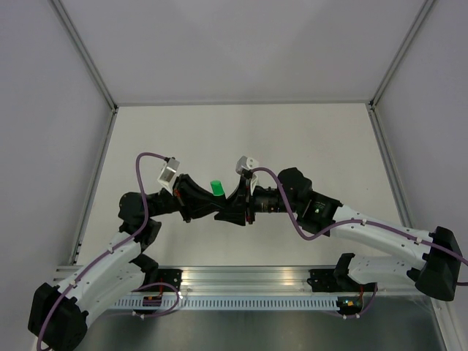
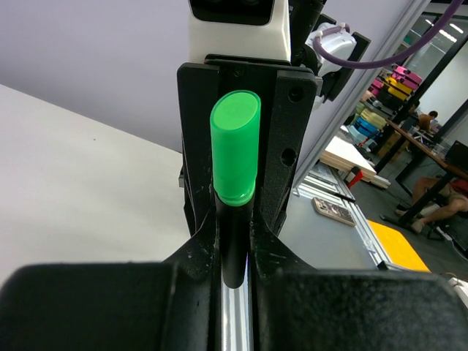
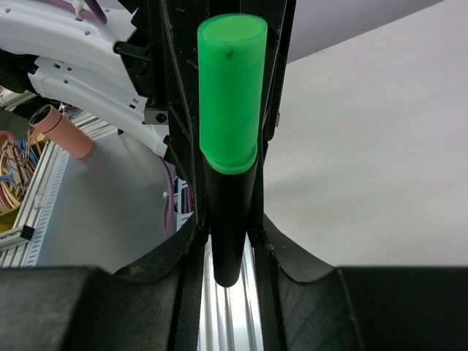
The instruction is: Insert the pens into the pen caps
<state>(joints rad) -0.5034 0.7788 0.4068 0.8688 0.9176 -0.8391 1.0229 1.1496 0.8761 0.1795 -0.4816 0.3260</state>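
Note:
A dark-bodied pen (image 1: 217, 199) stands upright over the middle of the table, a green pen cap (image 1: 217, 188) seated on its top end. My two grippers meet nose to nose around it. The left gripper (image 1: 209, 209) is shut on the dark pen body (image 2: 234, 241) just below the cap (image 2: 235, 146). The right gripper (image 1: 235, 209) comes from the opposite side. Its fingers press against the same dark body (image 3: 228, 227) under the green cap (image 3: 230, 88). The pen's lower end sits between both pairs of fingers, left gripper (image 2: 235, 272) and right gripper (image 3: 228, 257).
The white table (image 1: 307, 146) is walled by pale panels at the back and on both sides. An aluminium rail (image 1: 241, 281) runs along the near edge by the arm bases. A pinkish tube (image 3: 62, 130) lies beyond the table's edge.

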